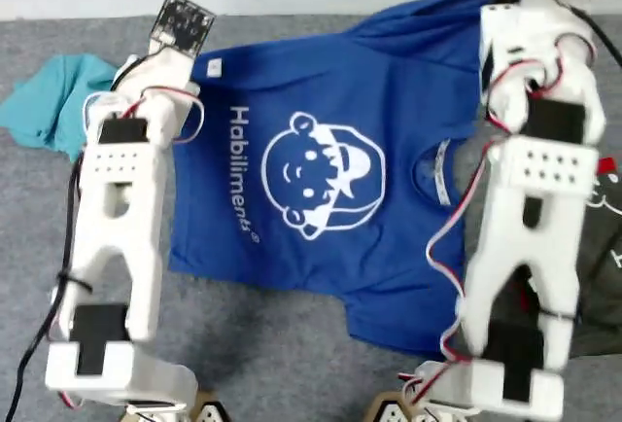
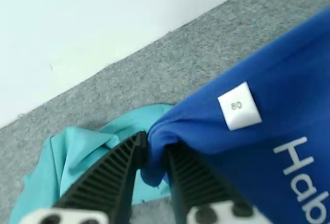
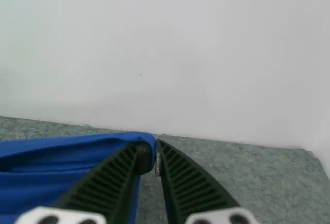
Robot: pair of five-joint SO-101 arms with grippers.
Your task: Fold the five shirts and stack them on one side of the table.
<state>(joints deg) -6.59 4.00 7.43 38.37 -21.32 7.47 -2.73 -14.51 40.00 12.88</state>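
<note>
Starting from the near edge of the grey table (image 1: 272, 364), first the white bases of the two arms: left arm (image 1: 117, 247) on the left side, right arm (image 1: 530, 247) on the right side, both stretched toward the far side. Between them, spread open and face up, far edge held up off the table: blue shirt (image 1: 321, 179), with a white cartoon face and white letters on the chest. Collar turned toward the right arm, hem toward the left arm, one sleeve pointing to the near edge. At the right side of the table, partly hidden under the right arm and beside the blue shirt: dark grey shirt (image 1: 604, 286). Farther away, at the far left corner of the blue shirt: left gripper (image 2: 154, 144), fingers narrow and clamped on a bunched fold of the blue cloth, near a small white label (image 2: 238, 106). Just left of this fold, crumpled on the table: teal shirt (image 1: 53, 101), very close to the blue one, cannot tell if touching. At the far right corner of the blue shirt: right gripper (image 3: 154, 154), almost closed too, pinching the edge of the blue cloth between the tips. Farthest of all, behind both grippers: plain white wall (image 3: 165, 53).
</note>
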